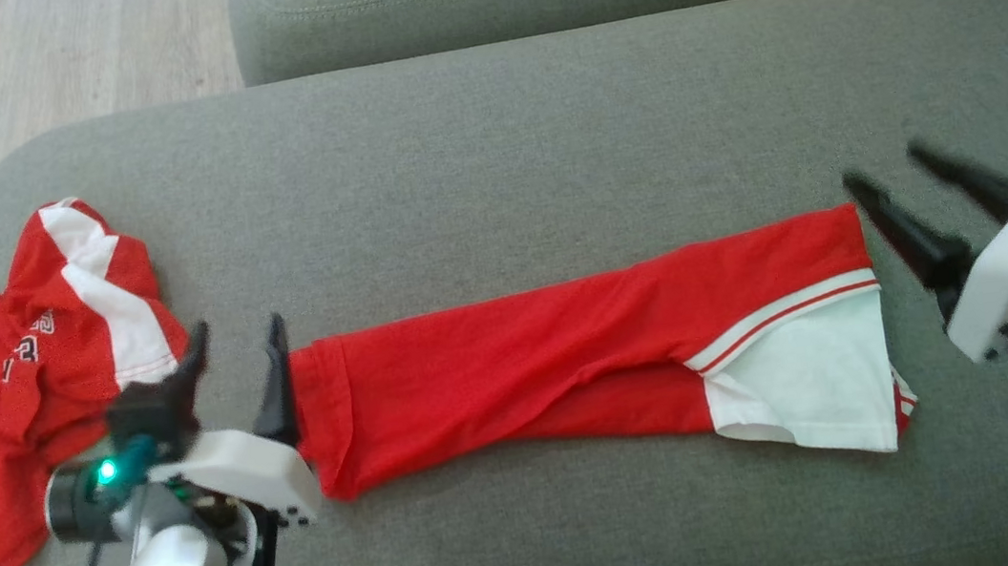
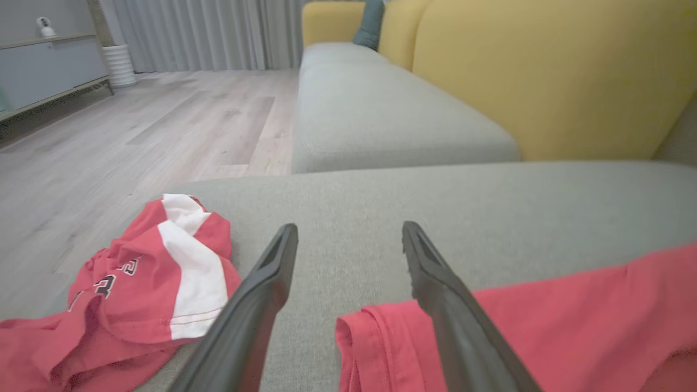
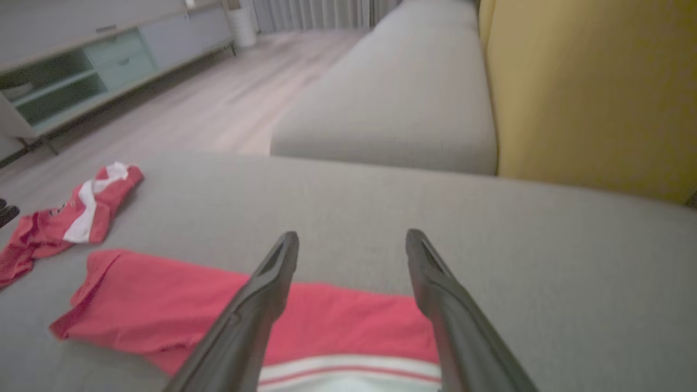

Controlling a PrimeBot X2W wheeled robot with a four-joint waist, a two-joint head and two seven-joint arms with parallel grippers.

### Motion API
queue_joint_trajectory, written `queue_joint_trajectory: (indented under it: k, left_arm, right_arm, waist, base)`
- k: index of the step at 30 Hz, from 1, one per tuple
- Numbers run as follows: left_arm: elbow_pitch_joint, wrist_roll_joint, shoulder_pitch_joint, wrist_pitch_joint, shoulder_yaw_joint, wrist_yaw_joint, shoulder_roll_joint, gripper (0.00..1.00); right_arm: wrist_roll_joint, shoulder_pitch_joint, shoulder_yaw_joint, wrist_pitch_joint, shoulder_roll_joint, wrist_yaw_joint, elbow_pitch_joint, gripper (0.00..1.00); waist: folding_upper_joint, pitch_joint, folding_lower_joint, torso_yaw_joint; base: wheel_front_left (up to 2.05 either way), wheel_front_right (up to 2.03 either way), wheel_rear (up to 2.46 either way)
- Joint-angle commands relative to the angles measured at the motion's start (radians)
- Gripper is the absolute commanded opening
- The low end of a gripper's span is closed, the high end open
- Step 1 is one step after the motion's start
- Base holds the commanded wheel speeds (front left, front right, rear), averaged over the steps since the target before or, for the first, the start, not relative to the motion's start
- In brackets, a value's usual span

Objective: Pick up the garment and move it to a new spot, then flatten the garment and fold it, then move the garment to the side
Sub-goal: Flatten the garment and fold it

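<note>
1. Your garment [image 1: 570, 352] lies folded into a long red strip across the grey cushion [image 1: 485, 131], with its white sleeve toward the right.
2. Your left gripper [image 1: 237, 340] sits at the strip's left end, fingers spread wide, gripping nothing.
3. Your right gripper [image 1: 884, 163] hovers just beside the right end, fingers wide apart, empty.
</note>
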Motion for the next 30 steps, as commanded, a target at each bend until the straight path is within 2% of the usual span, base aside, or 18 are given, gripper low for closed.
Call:
queue_joint_trajectory:
  k: [1, 7, 10, 14, 18, 19, 25, 27, 30]
  left_arm:
    - [-0.055, -0.023, -0.029, -0.03, 0.077, 0.013, 0.009, 1.0]
    - [-0.193, -0.059, 0.065, -0.059, 0.207, 0.025, -0.063, 1.0]
    - [-0.279, 0.02, 0.13, -0.06, 0.264, 0.011, -0.104, 1.0]
    - [-0.358, 0.104, 0.229, -0.06, 0.347, -0.022, -0.193, 1.0]
    - [-0.391, 0.176, 0.298, -0.06, 0.403, -0.086, -0.258, 1.0]
    - [-0.391, 0.176, 0.298, -0.06, 0.403, -0.086, -0.258, 1.0]
    - [-0.375, 0.24, 0.326, -0.06, 0.452, -0.155, -0.295, 1.0]
    - [-0.369, 0.251, 0.322, -0.06, 0.464, -0.17, -0.301, 1.0]
    - [-0.357, 0.263, 0.312, -0.06, 0.475, -0.187, -0.305, 1.0]
  right_arm:
    - [-0.05, -0.052, 0.01, -0.108, -0.001, -0.001, -0.034, 1.0]
    - [-0.202, -0.02, 0.025, -0.469, 0.097, -0.001, 0.027, 1.0]
    - [-0.271, 0.014, 0.024, -0.588, 0.146, -0.001, 0.063, 1.0]
    - [-0.353, 0.063, 0.005, -0.67, 0.213, -0.001, 0.126, 1.0]
    - [-0.393, 0.102, -0.021, -0.709, 0.275, -0.001, 0.177, 1.0]
    - [-0.393, 0.102, -0.021, -0.709, 0.275, -0.001, 0.177, 1.0]
    - [-0.428, 0.109, -0.047, -0.719, 0.309, -0.001, 0.208, 1.0]
    - [-0.442, 0.101, -0.077, -0.692, 0.317, -0.001, 0.235, 1.0]
    - [-0.443, 0.082, -0.152, -0.596, 0.348, -0.001, 0.314, 1.0]
  waist:
    - [0.0, -0.004, 0.0001, 0.002]
    - [0.0, -0.021, 0.0001, 0.008]
    - [0.0, -0.028, 0.0001, 0.012]
    - [0.0, -0.034, 0.0001, 0.014]
    - [0.0, -0.038, 0.0001, 0.02]
    - [0.0, -0.038, 0.0001, 0.02]
    - [0.0, -0.033, 0.0001, 0.025]
    - [0.0, -0.027, 0.0001, 0.026]
    - [0.0, -0.011, 0.0001, 0.027]
  base:
    - [0.0, 0.0, 0.0]
    - [0.0, 0.0, 0.0]
    - [0.0, 0.0, 0.0]
    - [0.0, 0.0, 0.0]
    - [0.0, 0.0, 0.0]
    - [0.0, 0.0, 0.0]
    - [0.0, 0.0, 0.0]
    - [0.0, 0.0, 0.0]
    - [0.0, 0.0, 0.0]
